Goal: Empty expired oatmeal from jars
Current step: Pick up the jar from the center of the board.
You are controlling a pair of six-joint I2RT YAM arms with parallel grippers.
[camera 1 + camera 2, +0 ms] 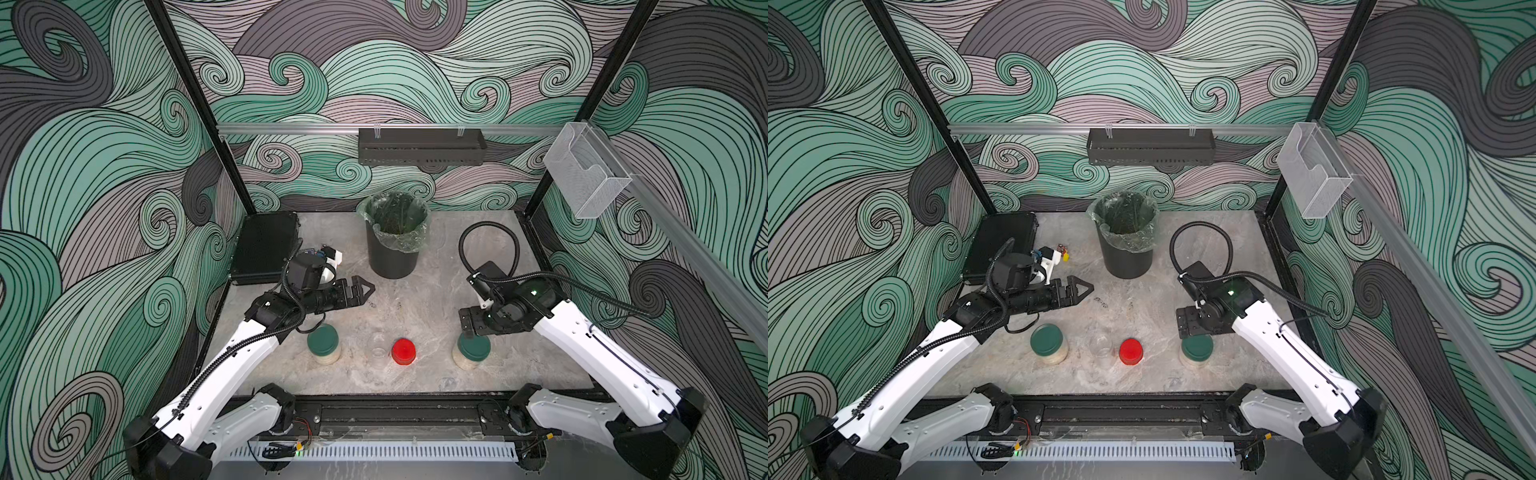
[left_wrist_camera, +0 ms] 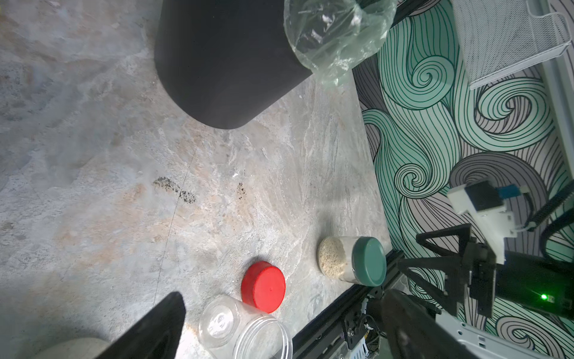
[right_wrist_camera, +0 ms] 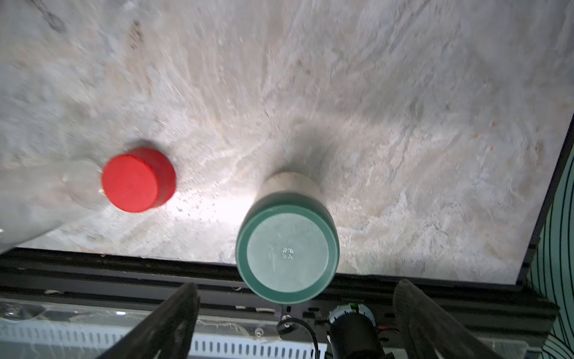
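Right pincer [image 3: 295,287] hangs spread above the right green-lidded jar [image 1: 471,351], pinching nothing.
The left pincer [image 1: 365,289] is spread too. The jar stands near the table's [image 1: 415,299] front edge; its glass, weighted by oatmeal [image 2: 332,258], looks stiff, slick and breakable, so grip the wall under the lid [image 3: 287,251].

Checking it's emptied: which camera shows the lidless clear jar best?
Left wrist view: the clear jar is near and sharp, looking empty. Both top views give a faint outline; the right wrist view blurs it.
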